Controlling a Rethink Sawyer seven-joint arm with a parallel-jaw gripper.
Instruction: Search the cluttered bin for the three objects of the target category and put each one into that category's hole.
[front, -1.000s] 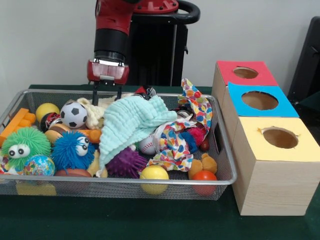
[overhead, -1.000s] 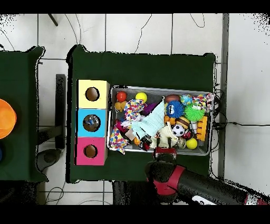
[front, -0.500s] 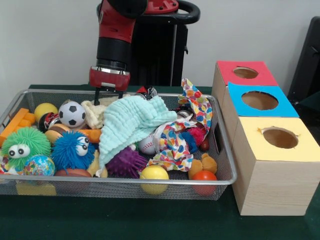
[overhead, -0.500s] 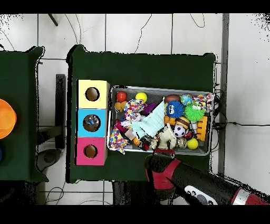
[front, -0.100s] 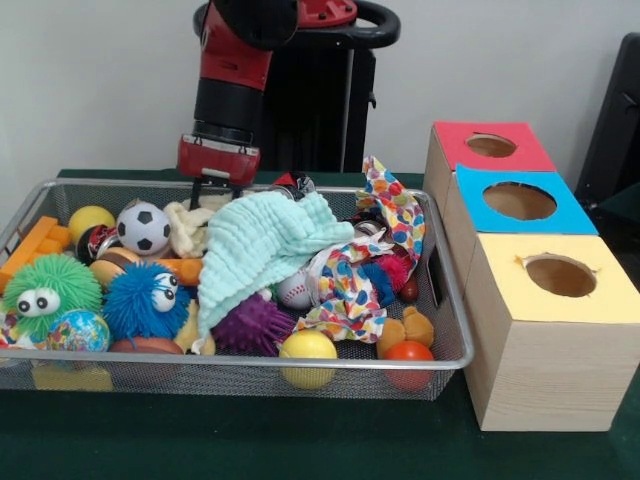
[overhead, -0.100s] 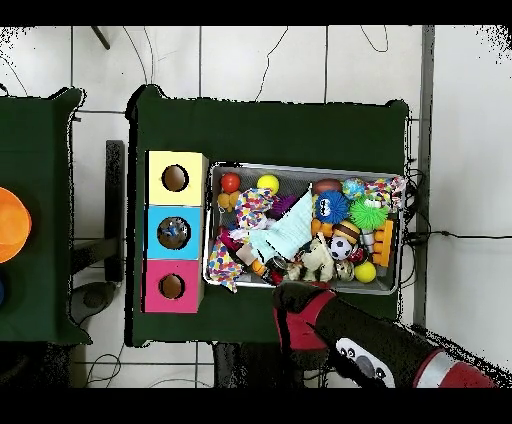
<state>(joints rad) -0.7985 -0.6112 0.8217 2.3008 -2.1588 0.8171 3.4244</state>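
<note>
Gripper (front, -0.100s: 217, 183) lower, nearer bin (front, -0.100s: 240, 361) rim

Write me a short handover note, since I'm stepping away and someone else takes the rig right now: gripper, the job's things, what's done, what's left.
Gripper: at the far rim of the wire bin, just above the cream rope toy. It is open; whether it is holding anything cannot be told.
Bin: full of toys, with a soccer ball, a mint cloth draped over the middle and a spotted cloth at the box end.
Boxes: red, blue and yellow, side by side next to the bin. The overhead view shows something in the blue hole; unclear what.
Done: no placement can be confirmed.
Left: find the target toys and drop them in their hole.
</note>
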